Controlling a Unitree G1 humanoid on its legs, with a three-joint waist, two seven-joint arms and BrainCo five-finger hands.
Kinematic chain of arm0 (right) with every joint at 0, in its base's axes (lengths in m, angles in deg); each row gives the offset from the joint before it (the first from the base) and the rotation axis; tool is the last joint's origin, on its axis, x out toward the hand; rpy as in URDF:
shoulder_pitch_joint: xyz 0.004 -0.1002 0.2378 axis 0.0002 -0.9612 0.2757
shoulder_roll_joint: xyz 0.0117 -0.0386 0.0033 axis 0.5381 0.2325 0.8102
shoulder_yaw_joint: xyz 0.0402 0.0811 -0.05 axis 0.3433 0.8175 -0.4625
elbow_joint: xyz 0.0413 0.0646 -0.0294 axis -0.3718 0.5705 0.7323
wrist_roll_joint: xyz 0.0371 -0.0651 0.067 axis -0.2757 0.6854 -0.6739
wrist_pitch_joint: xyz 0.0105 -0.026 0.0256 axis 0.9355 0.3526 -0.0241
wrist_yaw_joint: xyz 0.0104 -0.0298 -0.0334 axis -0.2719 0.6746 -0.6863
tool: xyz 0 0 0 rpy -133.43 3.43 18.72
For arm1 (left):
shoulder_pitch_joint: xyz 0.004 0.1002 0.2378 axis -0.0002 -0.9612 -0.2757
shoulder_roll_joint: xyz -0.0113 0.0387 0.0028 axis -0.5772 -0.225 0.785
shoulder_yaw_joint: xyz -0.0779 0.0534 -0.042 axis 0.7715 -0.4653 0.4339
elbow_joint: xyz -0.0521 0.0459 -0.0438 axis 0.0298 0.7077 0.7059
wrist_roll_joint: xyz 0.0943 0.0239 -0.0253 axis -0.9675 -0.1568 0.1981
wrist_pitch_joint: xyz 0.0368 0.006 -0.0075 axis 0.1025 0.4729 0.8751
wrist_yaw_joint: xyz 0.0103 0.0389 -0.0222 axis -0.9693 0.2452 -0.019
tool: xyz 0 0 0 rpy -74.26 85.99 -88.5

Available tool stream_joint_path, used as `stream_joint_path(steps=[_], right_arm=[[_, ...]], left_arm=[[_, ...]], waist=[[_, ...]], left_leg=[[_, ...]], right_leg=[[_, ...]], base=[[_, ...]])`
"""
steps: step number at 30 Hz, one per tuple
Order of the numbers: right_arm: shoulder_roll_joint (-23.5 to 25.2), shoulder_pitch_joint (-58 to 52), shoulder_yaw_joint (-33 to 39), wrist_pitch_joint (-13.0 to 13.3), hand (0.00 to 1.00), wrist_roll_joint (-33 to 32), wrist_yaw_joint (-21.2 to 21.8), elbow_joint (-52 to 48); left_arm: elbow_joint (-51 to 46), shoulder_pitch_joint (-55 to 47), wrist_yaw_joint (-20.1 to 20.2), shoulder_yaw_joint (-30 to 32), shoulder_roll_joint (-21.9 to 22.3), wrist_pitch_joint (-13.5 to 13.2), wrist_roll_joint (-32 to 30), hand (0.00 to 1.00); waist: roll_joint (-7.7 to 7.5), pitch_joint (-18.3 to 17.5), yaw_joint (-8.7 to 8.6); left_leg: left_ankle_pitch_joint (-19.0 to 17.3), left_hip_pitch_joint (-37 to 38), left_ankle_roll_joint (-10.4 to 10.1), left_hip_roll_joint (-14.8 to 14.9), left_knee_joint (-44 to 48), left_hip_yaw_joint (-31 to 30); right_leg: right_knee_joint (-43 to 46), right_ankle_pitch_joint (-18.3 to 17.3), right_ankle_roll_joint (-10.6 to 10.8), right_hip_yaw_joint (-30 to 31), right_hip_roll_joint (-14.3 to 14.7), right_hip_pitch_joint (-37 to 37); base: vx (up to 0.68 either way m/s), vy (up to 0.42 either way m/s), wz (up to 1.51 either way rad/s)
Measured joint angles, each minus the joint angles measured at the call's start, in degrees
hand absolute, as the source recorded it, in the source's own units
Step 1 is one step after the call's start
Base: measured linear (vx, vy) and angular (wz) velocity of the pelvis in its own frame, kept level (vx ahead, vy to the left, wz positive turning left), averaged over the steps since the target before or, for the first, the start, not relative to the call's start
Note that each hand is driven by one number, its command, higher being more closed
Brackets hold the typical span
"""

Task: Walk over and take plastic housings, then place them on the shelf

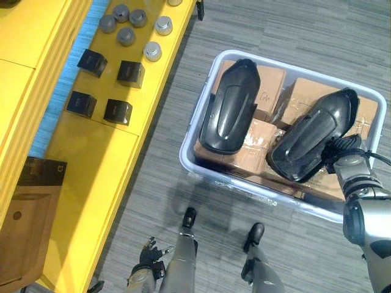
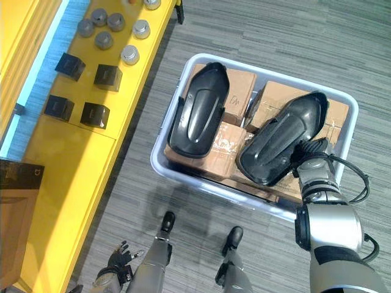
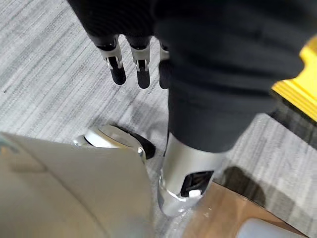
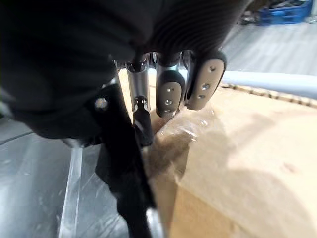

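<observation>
Two black plastic housings lie on cardboard boxes inside a pale grey bin (image 1: 190,131) on the floor. The left housing (image 1: 231,107) lies untouched. My right hand (image 1: 345,149) is at the right side of the right housing (image 1: 311,134). Up close, its fingers (image 4: 168,94) are curled, their tips down on a taped cardboard box (image 4: 247,148), with the housing's dark edge (image 4: 124,168) right beside them. My left hand (image 1: 146,253) hangs low by my side, its fingers (image 3: 130,62) relaxed over the grey floor, holding nothing.
A long yellow shelf (image 1: 98,177) runs along the left, close to the bin. On it stand several small black boxes (image 1: 117,111) and grey cylinders (image 1: 126,35). A brown box (image 1: 27,213) sits at its near end. Grey carpet surrounds the bin.
</observation>
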Motion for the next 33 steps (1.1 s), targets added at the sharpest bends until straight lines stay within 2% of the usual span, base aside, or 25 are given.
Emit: stream_joint_path(steps=[2,5,10,12,16,21,25,29,33], right_arm=[[1.2,-6.8,-0.6,0.0,1.0,4.2,-0.9,-12.6],[1.3,-13.7,-0.4,0.0,1.0,8.5,-2.5,-22.9],[5.7,-21.6,0.4,0.2,1.0,14.8,-2.6,-34.2],[7.5,-21.9,0.3,0.3,1.0,15.4,-2.2,-34.9],[10.4,-21.9,-3.1,0.4,1.0,17.1,-1.6,-38.7],[17.2,-21.1,-6.5,1.7,1.0,17.6,-1.7,-44.0],[22.6,-20.4,-11.0,2.3,1.0,17.6,-1.9,-46.4],[25.7,-20.5,-12.6,2.5,1.0,17.6,-2.3,-48.4],[27.5,-21.0,-16.1,3.0,1.0,17.6,-2.5,-48.4]], left_arm=[[-16.4,-7.3,-0.7,0.8,0.6,-0.1,0.0,0.0],[-32.1,-12.1,-0.8,2.3,0.5,-0.7,-0.7,0.0],[-47.7,-12.7,0.7,5.2,-2.6,-0.6,-6.0,0.0],[-49.7,-12.0,1.3,4.8,-3.0,-0.5,-6.8,0.0],[-49.7,-5.8,1.8,-2.5,-3.2,0.2,-5.2,0.0],[-44.3,2.4,2.8,-11.2,-1.4,0.7,-2.0,0.0],[-37.5,5.8,1.3,-13.2,1.2,0.6,-0.8,0.0],[-35.2,6.6,-0.3,-14.7,2.4,0.6,0.4,0.0],[-33.4,6.8,-2.5,-14.4,2.1,0.0,4.4,0.0]], waist=[[0.0,0.0,-1.76],[0.02,-0.3,-3.34],[-0.24,-5.7,-4.82],[-0.42,-7.3,-5.13],[-1.46,-12.6,-5.1],[-3.03,-18.0,-5.72],[-3.27,-20.1,-7.04],[-3.46,-21.2,-6.93],[-3.9,-23.3,-6.85]], left_leg=[[0.3,3.0,0.3,-0.3,-1.7,0.0],[0.9,7.8,0.4,-0.7,-4.1,-0.2],[2.0,13.2,0.7,-0.9,-8.9,-0.6],[2.2,14.7,0.6,-0.8,-9.7,-0.7],[3.3,18.1,0.2,-0.6,-12.1,-0.6],[4.3,21.4,-0.4,0.6,-14.9,-0.1],[5.6,24.1,-0.8,1.7,-17.3,0.3],[6.5,25.1,-1.2,2.7,-19.2,0.7],[7.0,25.7,-1.0,3.1,-20.4,1.1]], right_leg=[[0.0,-0.6,0.5,-0.2,-0.4,2.5],[0.0,-1.4,0.8,-0.9,-1.0,6.6],[0.2,-3.3,1.0,-2.2,-1.6,10.3],[0.1,-3.6,1.0,-2.4,-1.6,11.6],[-2.1,-3.6,0.9,-2.8,-1.4,15.2],[-3.7,-3.6,0.8,-2.6,-0.3,17.7],[-4.1,-3.5,0.1,-2.4,0.7,19.2],[-4.3,-3.1,-0.5,-2.2,1.5,19.2],[-5.2,-2.4,-0.9,-1.8,2.0,19.5]], base=[[0.04,-0.023,0.08],[0.04,-0.016,0.16],[0.05,-0.018,0.12],[0.07,-0.017,0.1],[0.09,-0.023,0.06],[0.04,-0.038,-0.05],[-0.02,-0.031,-0.05],[-0.09,-0.009,-0.03],[-0.05,0.015,-0.03]])
